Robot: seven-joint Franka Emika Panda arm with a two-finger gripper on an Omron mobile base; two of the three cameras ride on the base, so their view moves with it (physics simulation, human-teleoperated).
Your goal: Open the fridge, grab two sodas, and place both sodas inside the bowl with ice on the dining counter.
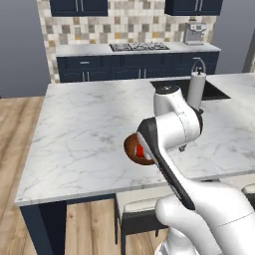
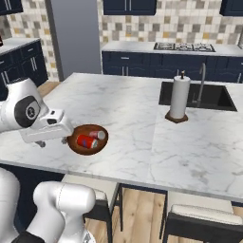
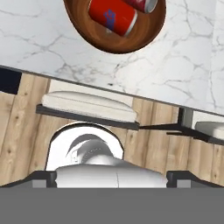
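The reddish-brown bowl (image 2: 95, 149) sits near the front edge of the white marble dining counter (image 2: 137, 107). Two red sodas lie on their sides in it: one can (image 2: 87, 141) in front, the other can (image 2: 97, 135) behind it. My gripper (image 2: 53, 142) hovers just left of the bowl, above the counter's edge, open with nothing between its fingers. In the hand view the bowl (image 3: 131, 41) is at the top, with one soda (image 3: 113, 16) across its middle and a second soda (image 3: 142, 3) at the frame's edge. My arm covers most of the bowl (image 1: 130, 147) in the left base view. The fridge is out of view.
A paper towel roll (image 2: 180, 97) stands beside the dark sink (image 2: 213, 97) on the counter's right half. Cushioned stools (image 2: 201, 213) are tucked under the front edge, one stool (image 3: 87, 105) below the bowl. The navy wall counter with stove (image 1: 139, 47) runs along the back.
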